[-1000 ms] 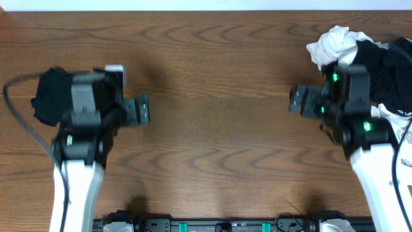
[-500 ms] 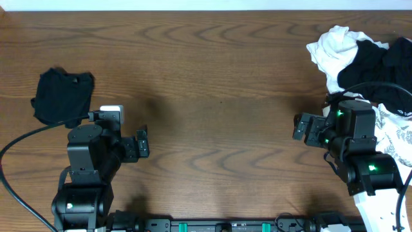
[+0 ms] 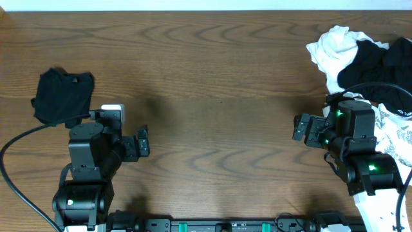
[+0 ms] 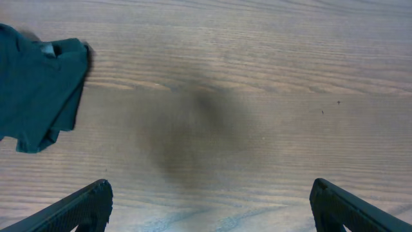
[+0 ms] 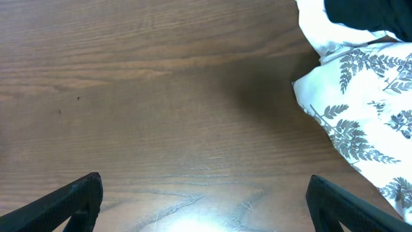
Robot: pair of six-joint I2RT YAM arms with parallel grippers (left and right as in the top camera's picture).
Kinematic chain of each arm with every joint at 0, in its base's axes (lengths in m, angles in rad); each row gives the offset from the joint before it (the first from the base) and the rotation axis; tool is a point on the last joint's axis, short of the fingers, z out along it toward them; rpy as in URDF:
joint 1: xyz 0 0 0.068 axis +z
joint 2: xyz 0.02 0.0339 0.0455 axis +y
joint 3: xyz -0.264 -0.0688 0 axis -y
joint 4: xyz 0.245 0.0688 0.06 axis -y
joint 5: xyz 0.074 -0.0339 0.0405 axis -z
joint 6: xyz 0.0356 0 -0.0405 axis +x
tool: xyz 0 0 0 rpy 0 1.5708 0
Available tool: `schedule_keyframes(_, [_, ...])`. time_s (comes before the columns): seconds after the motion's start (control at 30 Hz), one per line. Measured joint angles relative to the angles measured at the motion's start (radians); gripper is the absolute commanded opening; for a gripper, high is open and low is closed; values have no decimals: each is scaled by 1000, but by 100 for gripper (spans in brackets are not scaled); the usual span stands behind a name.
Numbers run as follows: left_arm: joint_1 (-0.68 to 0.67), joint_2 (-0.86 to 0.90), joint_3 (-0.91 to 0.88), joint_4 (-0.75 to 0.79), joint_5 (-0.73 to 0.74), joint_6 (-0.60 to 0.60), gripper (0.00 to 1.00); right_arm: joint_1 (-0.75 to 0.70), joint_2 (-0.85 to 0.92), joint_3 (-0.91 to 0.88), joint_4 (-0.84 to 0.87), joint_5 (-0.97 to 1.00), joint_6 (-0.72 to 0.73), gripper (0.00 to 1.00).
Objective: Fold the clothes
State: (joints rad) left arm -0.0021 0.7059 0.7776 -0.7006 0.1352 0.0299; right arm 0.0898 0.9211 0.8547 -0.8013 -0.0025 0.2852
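A folded black garment (image 3: 62, 96) lies at the table's left; the left wrist view shows its edge (image 4: 38, 90) at upper left. At the far right sits a heap of clothes: a white one (image 3: 335, 46), a black one (image 3: 380, 71) and a white leaf-print one (image 3: 398, 132), whose print fills the right of the right wrist view (image 5: 367, 109). My left gripper (image 3: 142, 144) hangs open over bare wood, to the right of and below the folded piece. My right gripper (image 3: 299, 127) is open too, just left of the heap. Nothing lies between either pair of fingers.
The brown wooden table (image 3: 219, 84) stretches between the two arms. A black cable (image 3: 19, 145) loops from the left arm along the left edge. The arm bases and a rail (image 3: 219, 225) sit along the front edge.
Both arms drew back toward the front edge a second ago, uncovering the folded black garment and the heap. Over the last half second they have barely moved.
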Motion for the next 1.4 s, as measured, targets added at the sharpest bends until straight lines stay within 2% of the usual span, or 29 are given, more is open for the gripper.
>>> schedule_keyframes(0.17, [0, 0, 0, 0, 0, 0, 98, 0, -18, -4, -2, 0, 0, 99])
schedule_keyframes(0.3, [0, 0, 0, 0, 0, 0, 98, 0, -105, -10, -36, 2, 0, 99])
schedule_keyframes(0.47, [0, 0, -1, 0, 0, 0, 98, 0, -309, -21, -100, 34, 0, 99])
schedule_keyframes(0.67, [0, 0, -1, -1, 0, 0, 98, 0, -604, -148, -23, 66, -14, 99])
schedule_keyframes(0.9, [0, 0, -2, -2, 0, 0, 98, 0, -847, -411, 172, 70, -20, 99])
schedule_keyframes(1.0, [0, 0, -2, -2, 0, 0, 98, 0, -899, -513, 316, 69, -23, 99])
schedule_keyframes(1.3, [0, 0, -2, -2, 0, 0, 98, 0, -909, -754, 762, 71, -45, 99])
schedule_keyframes(1.4, [0, 0, -2, -2, 0, 0, 98, 0, -910, -822, 836, 88, -71, 99])
